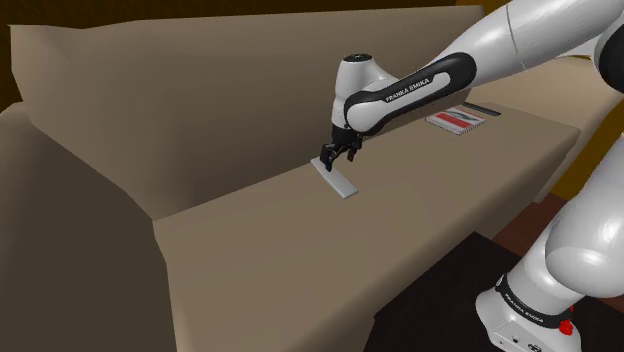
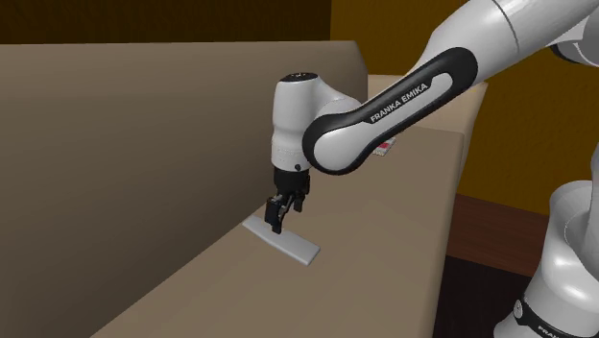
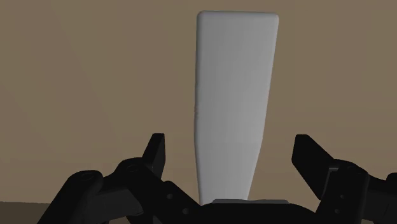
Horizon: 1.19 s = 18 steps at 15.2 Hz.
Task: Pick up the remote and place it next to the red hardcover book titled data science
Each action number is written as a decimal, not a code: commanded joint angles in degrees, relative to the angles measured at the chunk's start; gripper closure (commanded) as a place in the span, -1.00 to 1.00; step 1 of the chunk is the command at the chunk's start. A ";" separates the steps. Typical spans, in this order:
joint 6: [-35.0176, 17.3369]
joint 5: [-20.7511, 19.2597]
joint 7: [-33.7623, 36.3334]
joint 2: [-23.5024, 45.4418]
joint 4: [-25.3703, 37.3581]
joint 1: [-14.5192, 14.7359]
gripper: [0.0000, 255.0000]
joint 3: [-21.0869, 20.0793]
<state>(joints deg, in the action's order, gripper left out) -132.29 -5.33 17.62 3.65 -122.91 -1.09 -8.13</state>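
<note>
End effector (image 1: 338,155), fingers apart, straddles the grey remote (image 1: 340,182) on the sofa (image 1: 300,245).

My gripper (image 1: 338,156) hangs just over the grey remote (image 1: 338,180) on the brown sofa (image 1: 250,250). The book (image 1: 463,118) lies at two o'clock from it.

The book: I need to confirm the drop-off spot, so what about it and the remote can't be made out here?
1. Book title: too small to read in the shoulder view.
2. Book in the second exterior view: nearly all hidden behind the arm.
3. Remote near end: hidden in the wrist view under the body of the end effector.
</note>
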 commanded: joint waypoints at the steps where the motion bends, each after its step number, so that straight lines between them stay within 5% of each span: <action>1: -1.78 -0.97 1.81 4.79 3.41 0.21 -1.00 0.03; 17: -6.69 -2.20 2.62 8.81 2.45 0.32 -1.00 0.49; 18: -6.69 -2.20 2.62 8.81 2.45 0.32 1.00 0.49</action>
<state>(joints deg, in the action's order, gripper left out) -138.96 -7.53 20.24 12.43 -120.45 -0.77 -7.64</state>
